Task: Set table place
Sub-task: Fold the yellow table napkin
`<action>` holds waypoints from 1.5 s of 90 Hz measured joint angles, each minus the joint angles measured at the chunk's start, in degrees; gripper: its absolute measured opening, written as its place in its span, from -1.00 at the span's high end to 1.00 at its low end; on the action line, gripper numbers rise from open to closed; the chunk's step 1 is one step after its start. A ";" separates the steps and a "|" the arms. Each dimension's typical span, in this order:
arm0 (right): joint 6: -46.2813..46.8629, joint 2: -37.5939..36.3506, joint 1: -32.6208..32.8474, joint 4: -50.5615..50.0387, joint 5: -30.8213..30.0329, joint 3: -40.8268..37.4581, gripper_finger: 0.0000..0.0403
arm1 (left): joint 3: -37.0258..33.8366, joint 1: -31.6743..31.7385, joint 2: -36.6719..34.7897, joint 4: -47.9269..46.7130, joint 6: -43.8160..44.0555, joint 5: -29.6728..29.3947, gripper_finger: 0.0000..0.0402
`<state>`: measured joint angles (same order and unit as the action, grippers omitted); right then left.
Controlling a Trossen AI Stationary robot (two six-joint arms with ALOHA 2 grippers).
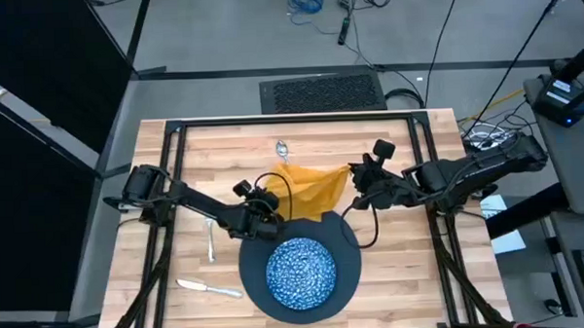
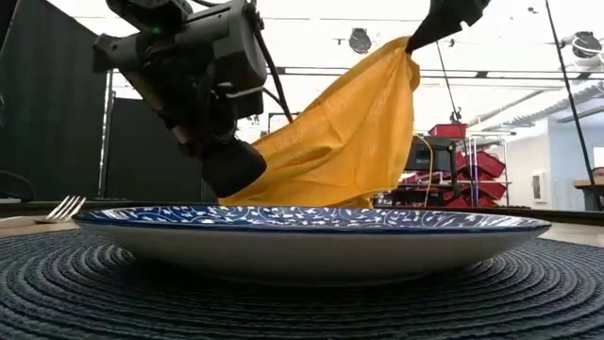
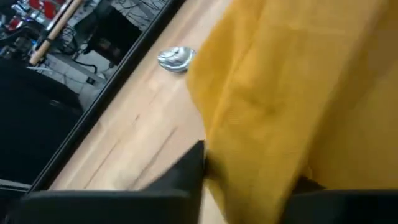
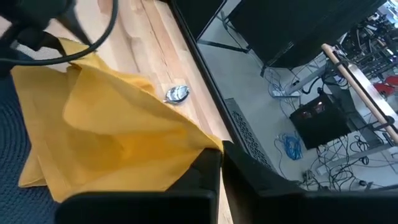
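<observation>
You see a mustard-yellow cloth napkin, soft and matt; a glossy blue-and-white speckled ceramic plate; a ribbed dark woven round placemat; a smooth light wooden-plank tabletop; a shiny silver metal spoon.

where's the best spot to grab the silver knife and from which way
The silver knife lies flat on the light wooden table, left of the dark round placemat. Probably best to come straight down with the end effector fingers across its narrow middle, since nothing crowds it there.
</observation>
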<state>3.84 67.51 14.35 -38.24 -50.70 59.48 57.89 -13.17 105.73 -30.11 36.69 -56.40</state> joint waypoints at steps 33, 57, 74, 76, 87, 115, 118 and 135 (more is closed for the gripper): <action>-4.20 -2.56 -1.98 -0.03 -1.66 1.69 1.00 | 9.90 -2.67 -12.40 -0.09 -15.49 -9.56 1.00; -14.67 -6.56 -1.99 0.79 -3.35 13.23 1.00 | 13.10 -2.60 -27.82 -0.18 -26.33 -9.92 1.00; -25.37 -5.18 -2.03 3.08 -3.04 22.84 1.00 | 15.70 -2.33 -34.58 4.91 -37.69 -9.90 1.00; -26.82 -4.94 -2.03 3.77 -3.01 23.90 1.00 | 16.01 -2.06 -35.32 6.00 -39.52 -9.90 1.00; -32.89 -3.42 -2.10 5.99 -2.94 30.26 1.00 | 18.52 -0.53 -37.94 10.30 -46.40 -9.53 1.00; -32.17 1.47 -11.46 4.25 6.81 36.82 1.00 | 22.82 7.26 -38.64 9.38 -49.14 -1.78 1.00; -31.89 2.10 -12.85 3.75 7.57 36.83 1.00 | 22.79 8.18 -38.34 9.07 -49.13 -0.96 1.00; -29.51 4.91 -18.81 0.84 10.56 36.79 1.00 | 22.79 11.40 -37.88 1.99 -43.90 1.38 1.00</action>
<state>-25.67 72.41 -4.46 -37.40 -40.14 96.27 80.68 -1.77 67.85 -28.11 -7.22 -55.02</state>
